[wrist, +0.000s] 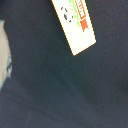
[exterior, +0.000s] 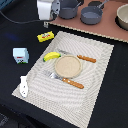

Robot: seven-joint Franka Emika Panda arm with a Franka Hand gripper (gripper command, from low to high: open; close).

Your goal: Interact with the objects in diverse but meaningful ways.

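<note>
My gripper hangs above the dark table at the back, on the exterior view's left, and its white body hides the fingers, so the jaws cannot be read. Just in front of it lies the yellow packet, apart from the gripper; the wrist view shows the packet flat on the dark surface. The pale-blue and white milk carton stands upright further forward. The yellow banana lies on the placemat's edge. The small white bottle lies at the mat's near corner. A dark grey pot stands just right of the gripper.
The woven placemat holds a round beige plate, a knife and a fork with orange handles. A second dark pot and a bowl stand on a brown board at the back.
</note>
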